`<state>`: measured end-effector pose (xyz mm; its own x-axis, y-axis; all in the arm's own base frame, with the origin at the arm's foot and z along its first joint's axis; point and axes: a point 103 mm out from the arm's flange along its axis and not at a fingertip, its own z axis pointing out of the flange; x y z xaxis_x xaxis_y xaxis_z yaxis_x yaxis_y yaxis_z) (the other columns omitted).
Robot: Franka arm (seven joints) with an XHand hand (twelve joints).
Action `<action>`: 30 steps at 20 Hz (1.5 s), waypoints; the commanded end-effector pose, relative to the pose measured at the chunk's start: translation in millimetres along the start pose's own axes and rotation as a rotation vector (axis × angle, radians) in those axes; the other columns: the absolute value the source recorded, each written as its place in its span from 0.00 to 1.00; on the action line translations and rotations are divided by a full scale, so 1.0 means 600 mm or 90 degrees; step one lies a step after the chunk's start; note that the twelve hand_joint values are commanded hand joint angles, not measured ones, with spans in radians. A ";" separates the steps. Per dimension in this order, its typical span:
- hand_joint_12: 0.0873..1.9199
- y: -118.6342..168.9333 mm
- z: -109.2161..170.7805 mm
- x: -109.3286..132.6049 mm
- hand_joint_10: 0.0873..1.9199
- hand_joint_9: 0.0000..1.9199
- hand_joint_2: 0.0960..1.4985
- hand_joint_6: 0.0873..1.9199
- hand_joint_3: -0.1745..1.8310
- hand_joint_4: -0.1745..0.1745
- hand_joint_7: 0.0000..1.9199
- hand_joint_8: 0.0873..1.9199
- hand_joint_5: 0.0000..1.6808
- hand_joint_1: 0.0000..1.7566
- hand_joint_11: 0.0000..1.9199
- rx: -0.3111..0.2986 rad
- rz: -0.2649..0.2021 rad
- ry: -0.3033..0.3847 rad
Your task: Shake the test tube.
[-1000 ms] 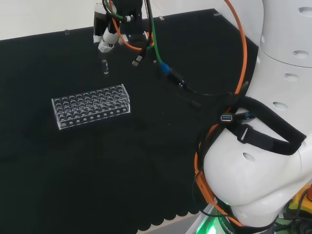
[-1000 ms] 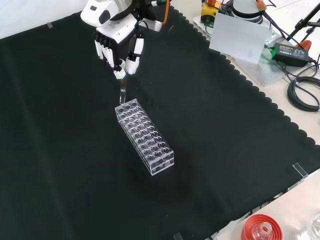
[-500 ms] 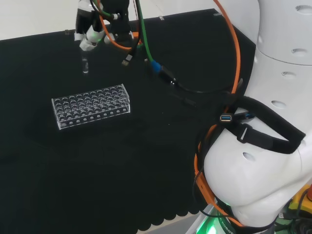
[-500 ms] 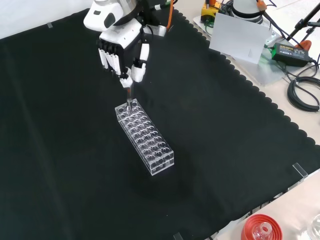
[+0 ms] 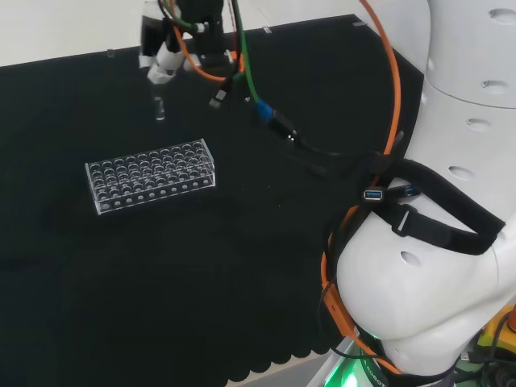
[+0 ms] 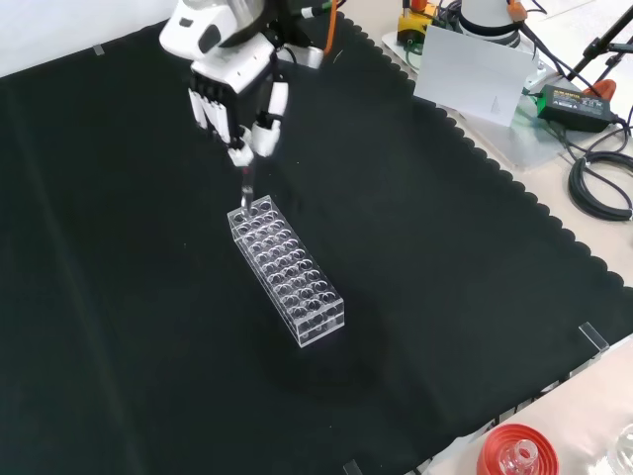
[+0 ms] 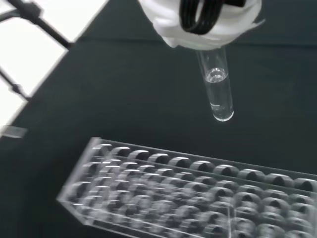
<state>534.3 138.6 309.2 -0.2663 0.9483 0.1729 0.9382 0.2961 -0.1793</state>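
Note:
A clear glass test tube (image 7: 216,87) hangs upright from the hand (image 7: 200,22), whose fingers are curled round its top; a little clear liquid sits in its lower part. In the head view the hand (image 5: 165,58) is at the far side of the cloth with the tube (image 5: 159,108) below it, held above and behind the clear plastic rack (image 5: 151,175). In the front view the hand (image 6: 235,91) holds the tube (image 6: 245,185) just over the far end of the rack (image 6: 288,269).
The arm's white links (image 5: 451,201) and orange and green cables (image 5: 266,105) stand at the head view's right. In the front view a red ribbed stand (image 6: 516,454) lies at the near edge, a white sheet (image 6: 473,77) and cables beyond the cloth.
In the head view the hand with the tube swung left half a second ago and has now come partway back to the right. The rack has not moved.

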 end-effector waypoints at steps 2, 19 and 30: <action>0.46 -0.038 -0.025 -0.073 0.00 0.77 0.67 0.15 0.00 0.00 0.74 0.30 0.76 0.81 0.62 -0.002 0.079 -0.045; 0.46 -0.042 -0.038 -0.034 0.00 0.77 0.67 0.15 0.00 0.00 0.74 0.30 0.76 0.81 0.62 -0.029 0.039 0.132; 0.45 -0.055 -0.056 -0.108 0.00 0.77 0.67 0.14 0.00 0.00 0.74 0.30 0.76 0.81 0.63 -0.043 0.134 -0.006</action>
<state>525.6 87.8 331.1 -0.1074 0.9702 0.2170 0.9752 0.1453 -0.1670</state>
